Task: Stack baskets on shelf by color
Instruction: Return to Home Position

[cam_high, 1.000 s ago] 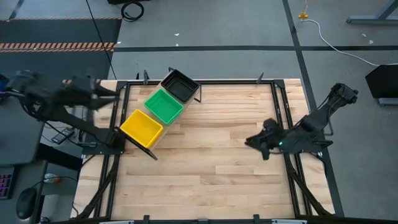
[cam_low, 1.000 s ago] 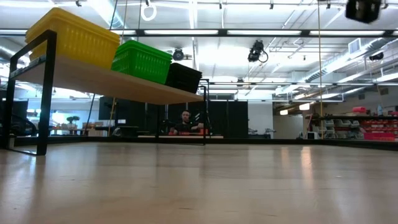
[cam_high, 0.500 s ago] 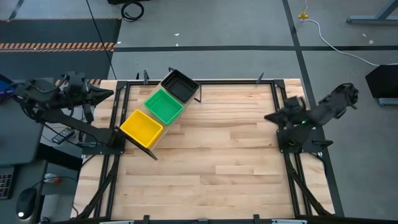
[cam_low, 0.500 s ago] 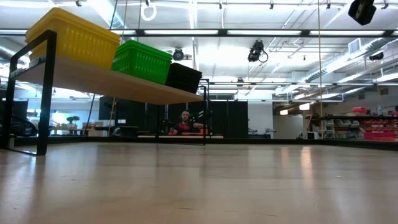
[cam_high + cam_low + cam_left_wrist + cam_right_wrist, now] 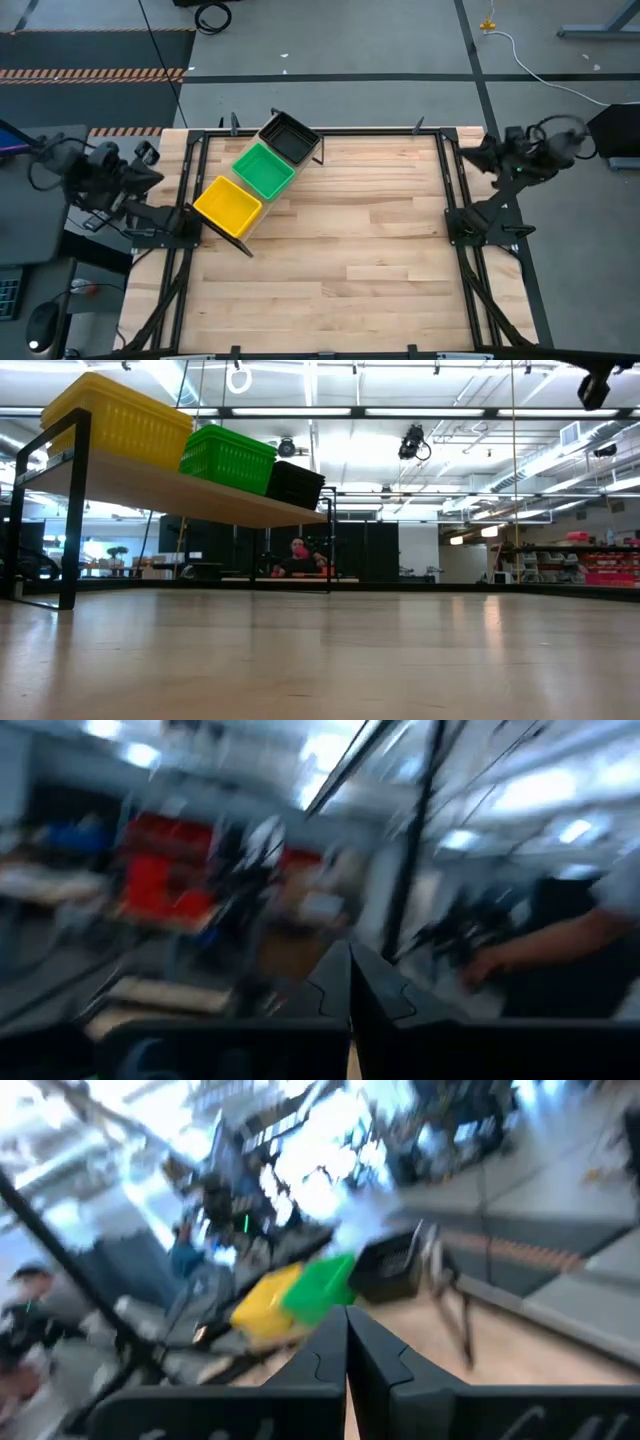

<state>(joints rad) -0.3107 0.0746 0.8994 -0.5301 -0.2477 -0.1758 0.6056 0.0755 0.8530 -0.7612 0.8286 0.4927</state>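
Observation:
Yellow baskets [image 5: 227, 206], green baskets [image 5: 263, 170] and black baskets [image 5: 290, 138] stand in a slanting row on the shelf [image 5: 180, 490] at the table's far left. In the low view the yellow baskets [image 5: 120, 415], the green [image 5: 228, 457] and the black [image 5: 296, 484] rest with their bottoms on the board. My left gripper [image 5: 153, 168] hangs beyond the table's left edge, shut and empty [image 5: 350, 1010]. My right gripper [image 5: 477, 158] is over the far right corner, shut and empty [image 5: 347, 1355], pointing toward the shelf.
The black frame rails [image 5: 455, 200] run along the table's left and right sides. The wooden tabletop [image 5: 350, 250] spreads out in front of the shelf. A person [image 5: 298, 555] sits far behind the table, and a person's arm [image 5: 570, 935] shows in the left wrist view.
My right gripper has drawn back from over the table's right part toward its far right corner, rising a little and turning. My left gripper has sunk and pulled back beyond the left edge. The baskets and the shelf have stayed as they were.

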